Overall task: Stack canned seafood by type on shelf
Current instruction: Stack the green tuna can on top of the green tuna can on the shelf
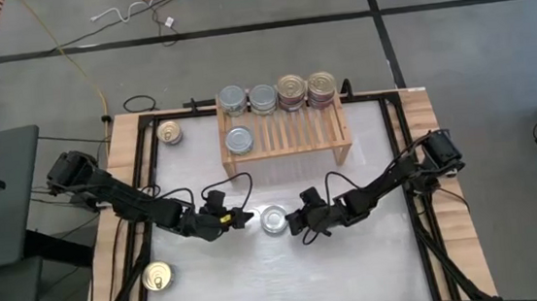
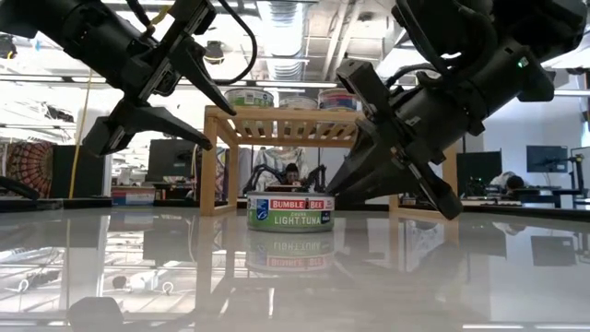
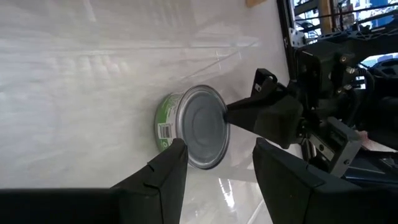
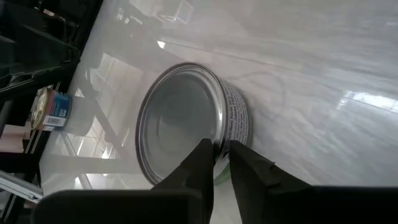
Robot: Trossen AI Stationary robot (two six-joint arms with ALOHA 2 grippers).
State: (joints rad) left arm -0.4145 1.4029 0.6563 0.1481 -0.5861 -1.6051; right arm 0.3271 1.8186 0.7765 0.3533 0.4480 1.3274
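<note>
Table [image 1: 357,269]: glossy white top with wooden side borders; bare and reflective in front of the silver-topped tuna tin [image 1: 274,219].
Tuna tin: upright at mid-table, well in front of the shelf [image 1: 285,134].
Right gripper [image 1: 301,222]: at the tin's right side; fingers drawn narrow, resting against the tin's side.
Left gripper [image 1: 238,218]: just left of the tin, apart from it; fingers part-open, holding nothing.
Loose tins: a gold-lidded tin [image 1: 158,276] far front-left of the tuna tin; another [image 1: 170,133] left of the shelf.
Shelf: four stacks along its back edge; one silver tin [image 1: 239,140] on the front-left slats.
Room: grey floor with cables behind the shelf; desks and monitors beyond.
</note>
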